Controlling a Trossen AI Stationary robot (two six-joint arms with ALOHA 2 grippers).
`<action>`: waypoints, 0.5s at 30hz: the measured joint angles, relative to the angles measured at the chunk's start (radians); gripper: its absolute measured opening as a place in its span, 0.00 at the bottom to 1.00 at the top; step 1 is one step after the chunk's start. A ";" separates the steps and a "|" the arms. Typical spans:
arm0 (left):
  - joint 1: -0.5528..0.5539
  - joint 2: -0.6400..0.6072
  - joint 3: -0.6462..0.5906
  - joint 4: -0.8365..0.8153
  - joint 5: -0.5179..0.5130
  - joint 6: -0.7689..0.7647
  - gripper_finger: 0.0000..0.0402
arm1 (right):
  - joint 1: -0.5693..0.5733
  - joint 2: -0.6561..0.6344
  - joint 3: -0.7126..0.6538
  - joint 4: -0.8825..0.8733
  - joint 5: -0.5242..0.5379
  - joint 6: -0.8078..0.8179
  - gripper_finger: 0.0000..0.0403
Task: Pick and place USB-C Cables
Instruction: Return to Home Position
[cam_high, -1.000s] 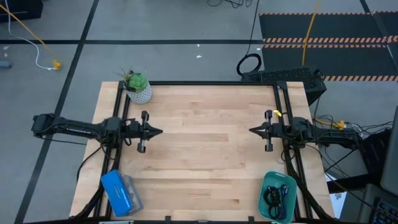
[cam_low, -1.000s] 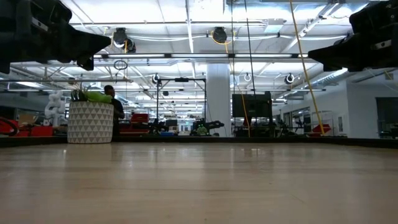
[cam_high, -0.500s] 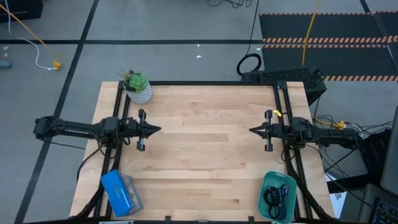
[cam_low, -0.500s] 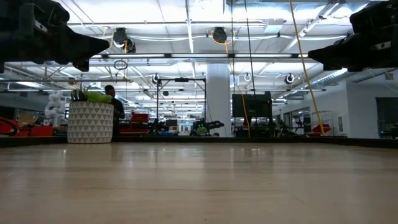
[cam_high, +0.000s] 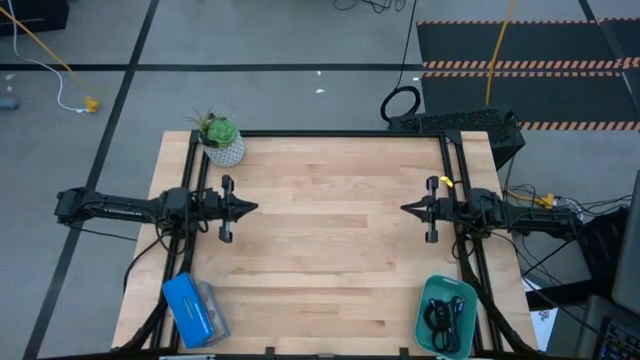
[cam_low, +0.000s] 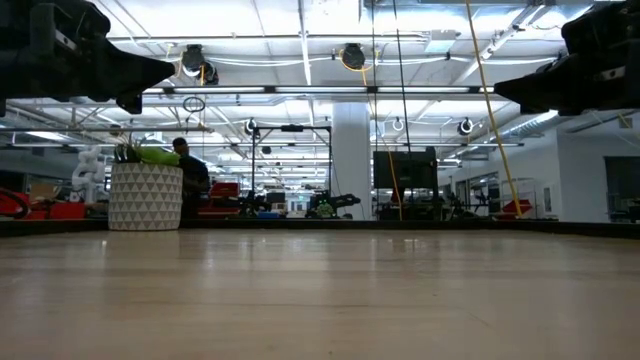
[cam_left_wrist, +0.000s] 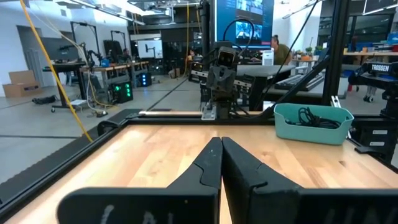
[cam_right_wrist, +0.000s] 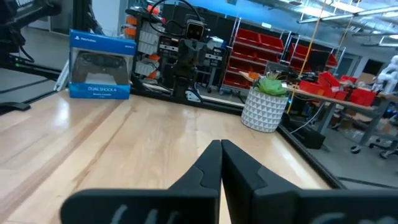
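Observation:
The USB-C cables (cam_high: 441, 315) lie as dark coiled bundles, one with a blue tint, inside the teal tray (cam_high: 424, 318) at the table's near right corner; they also show in the left wrist view (cam_left_wrist: 315, 117). My left gripper (cam_high: 256, 209) is shut and empty, held above the table's left side. My right gripper (cam_high: 404, 209) is shut and empty, held above the table's right side. Both point level toward the table's middle.
A potted plant in a white patterned pot (cam_high: 221, 141) stands at the far left corner. A blue boxed game controller (cam_high: 192, 311) lies at the near left corner. The bare wooden table top (cam_high: 330, 240) spreads between the two grippers. A person (cam_low: 190, 170) shows far behind the table.
My left gripper has drawn back a little toward the table's left edge. It stays shut.

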 joint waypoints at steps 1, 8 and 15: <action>0.000 0.000 0.000 0.000 0.000 0.000 0.02 | 0.000 0.000 0.000 -0.001 -0.003 0.008 0.00; 0.000 0.000 0.000 0.000 0.000 0.004 0.02 | 0.000 0.000 0.000 -0.002 -0.025 0.020 0.00; 0.000 -0.012 0.000 -0.014 0.016 0.022 0.01 | 0.000 0.003 0.000 -0.008 -0.022 0.045 0.00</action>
